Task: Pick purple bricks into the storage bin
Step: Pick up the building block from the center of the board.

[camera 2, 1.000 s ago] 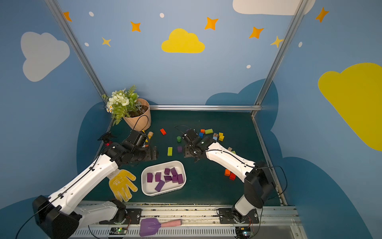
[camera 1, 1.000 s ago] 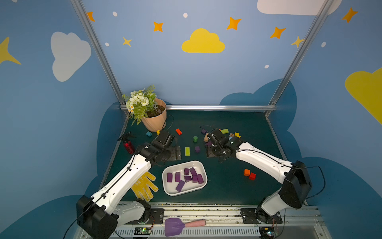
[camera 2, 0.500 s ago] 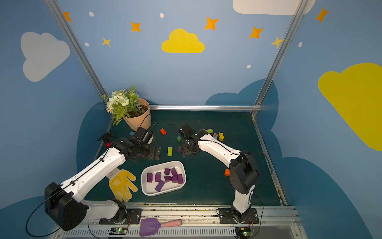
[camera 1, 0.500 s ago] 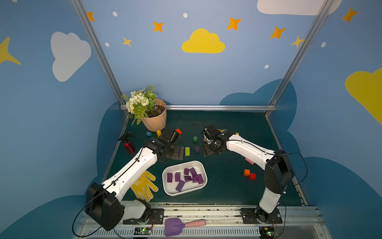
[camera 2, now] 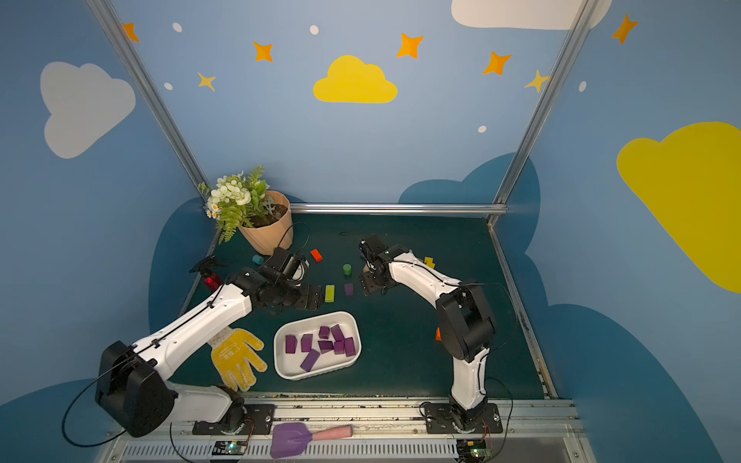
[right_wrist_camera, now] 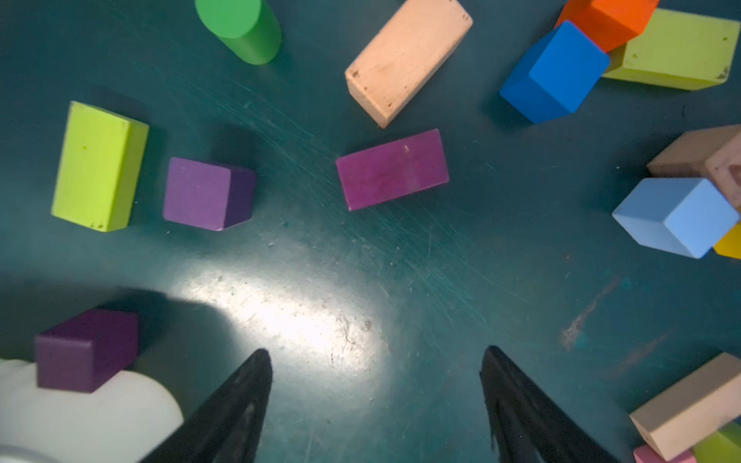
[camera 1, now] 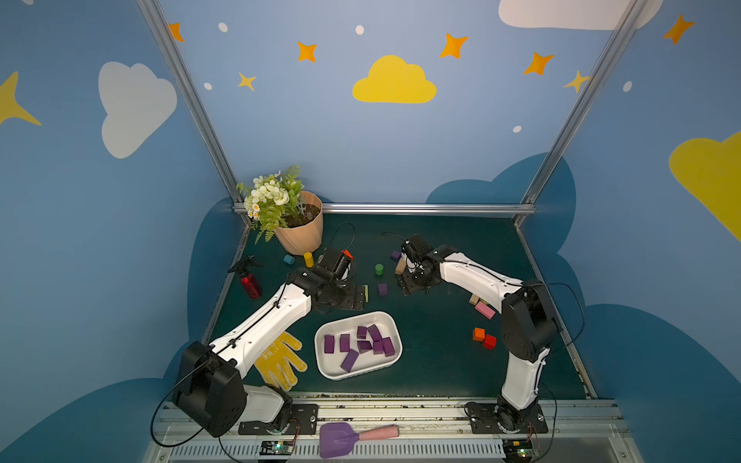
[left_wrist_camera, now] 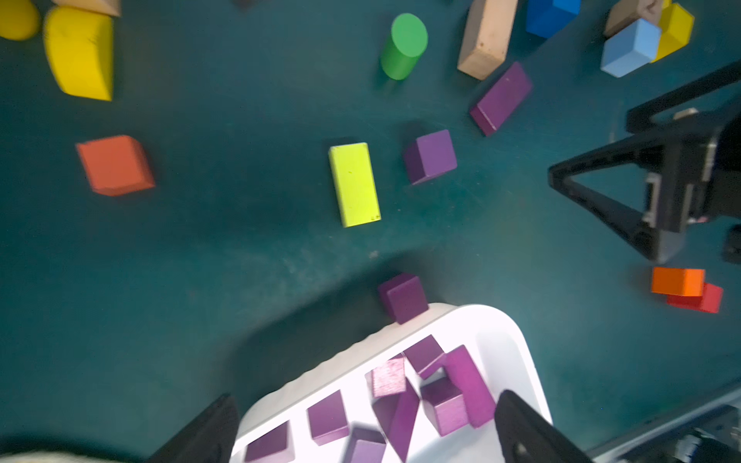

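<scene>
Top views: booth with blue walls (camera 1: 361, 152) painted with white and yellow clouds and orange stars. Aluminium posts (camera 1: 190, 104) stand at the back corners, with a rail (camera 1: 401, 208) along the floor's back edge. Floor is a dark green mat (camera 1: 433, 340). Wrist views show it finely scratched, with a bright glare patch (right_wrist_camera: 288, 308) ahead of the right gripper (right_wrist_camera: 377, 348). Bin (camera 1: 320, 356) sits on the mat near the front, between the two arms, and a cluster of bricks (camera 1: 329, 344) lies inside it. More purple pieces are outside: a cube (camera 1: 383, 289) beside a lime block (camera 2: 329, 293), an oblong (right_wrist_camera: 392, 169) flat on the mat by a tan block (right_wrist_camera: 405, 60), and a second cube (left_wrist_camera: 403, 298) at the bin's far rim, contact unclear. Left gripper (left_wrist_camera: 367, 395) hangs near the bin's far edge, fingers wide apart, nothing between them. Right gripper fingers also apart and empty, over bare mat short of the oblong.
</scene>
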`<control>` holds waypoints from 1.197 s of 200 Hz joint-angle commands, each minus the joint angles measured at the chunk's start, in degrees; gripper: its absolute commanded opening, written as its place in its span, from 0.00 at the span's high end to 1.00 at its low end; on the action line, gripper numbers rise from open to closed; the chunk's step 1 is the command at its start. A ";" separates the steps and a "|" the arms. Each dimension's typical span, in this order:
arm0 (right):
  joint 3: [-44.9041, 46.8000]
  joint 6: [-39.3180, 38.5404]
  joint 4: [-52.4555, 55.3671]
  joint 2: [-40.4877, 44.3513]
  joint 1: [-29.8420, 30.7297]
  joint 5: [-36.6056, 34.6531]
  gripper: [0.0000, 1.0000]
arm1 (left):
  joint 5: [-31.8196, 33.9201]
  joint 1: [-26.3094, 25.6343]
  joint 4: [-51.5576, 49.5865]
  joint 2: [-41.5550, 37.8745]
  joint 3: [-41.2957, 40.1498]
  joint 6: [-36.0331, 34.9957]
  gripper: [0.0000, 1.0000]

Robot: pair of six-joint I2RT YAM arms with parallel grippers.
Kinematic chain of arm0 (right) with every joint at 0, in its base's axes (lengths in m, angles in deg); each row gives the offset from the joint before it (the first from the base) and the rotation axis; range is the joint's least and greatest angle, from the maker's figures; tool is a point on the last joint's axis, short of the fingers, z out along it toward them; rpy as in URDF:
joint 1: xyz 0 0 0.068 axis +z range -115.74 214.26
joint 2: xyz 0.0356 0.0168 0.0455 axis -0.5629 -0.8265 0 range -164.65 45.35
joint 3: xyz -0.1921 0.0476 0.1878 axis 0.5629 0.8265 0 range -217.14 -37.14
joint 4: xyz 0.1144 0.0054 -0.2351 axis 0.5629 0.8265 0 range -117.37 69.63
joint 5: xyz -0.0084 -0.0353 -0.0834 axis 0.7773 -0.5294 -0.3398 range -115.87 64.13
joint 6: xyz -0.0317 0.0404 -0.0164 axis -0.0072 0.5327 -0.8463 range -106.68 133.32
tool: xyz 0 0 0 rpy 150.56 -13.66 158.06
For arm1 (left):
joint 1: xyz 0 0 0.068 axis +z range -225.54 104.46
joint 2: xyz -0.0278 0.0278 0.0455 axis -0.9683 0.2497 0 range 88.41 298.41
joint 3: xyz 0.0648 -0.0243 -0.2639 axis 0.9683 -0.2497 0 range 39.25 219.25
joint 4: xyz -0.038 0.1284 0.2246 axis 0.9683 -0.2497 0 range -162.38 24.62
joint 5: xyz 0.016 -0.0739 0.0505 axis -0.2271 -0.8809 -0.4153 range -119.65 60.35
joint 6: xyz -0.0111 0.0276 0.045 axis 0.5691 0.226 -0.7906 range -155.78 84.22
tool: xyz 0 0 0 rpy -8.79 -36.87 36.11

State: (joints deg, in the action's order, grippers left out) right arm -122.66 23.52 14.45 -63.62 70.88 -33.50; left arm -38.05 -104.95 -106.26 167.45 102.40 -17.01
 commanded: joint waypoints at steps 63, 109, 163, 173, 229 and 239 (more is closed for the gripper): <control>-4.11 -4.98 -2.65 -4.40 -3.53 4.44 0.17 | 1.74 -6.59 5.87 2.59 1.87 0.67 0.00; -7.27 -7.16 -2.28 -8.50 -4.70 5.61 0.17 | 3.83 -8.21 4.32 1.44 2.41 -0.44 0.00; -10.25 -7.46 -2.54 -12.54 -4.89 6.28 0.17 | 6.41 -8.45 5.58 -4.02 -1.82 -1.44 0.00; -10.78 -7.47 -2.62 -13.25 -4.95 6.27 0.17 | 6.80 -8.33 6.26 -4.95 -2.76 -1.64 0.00; -14.31 -8.97 -1.65 -17.25 -5.03 6.21 0.17 | 7.91 -8.39 11.31 -10.24 -7.17 -4.29 0.00; -14.74 -9.09 -1.53 -17.82 -5.02 6.34 0.17 | 8.26 -8.35 12.10 -10.93 -7.81 -4.77 0.00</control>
State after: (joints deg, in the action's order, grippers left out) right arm -135.45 15.56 11.50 -79.79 66.20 -27.65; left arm -31.47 -113.15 -97.37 158.69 95.84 -19.46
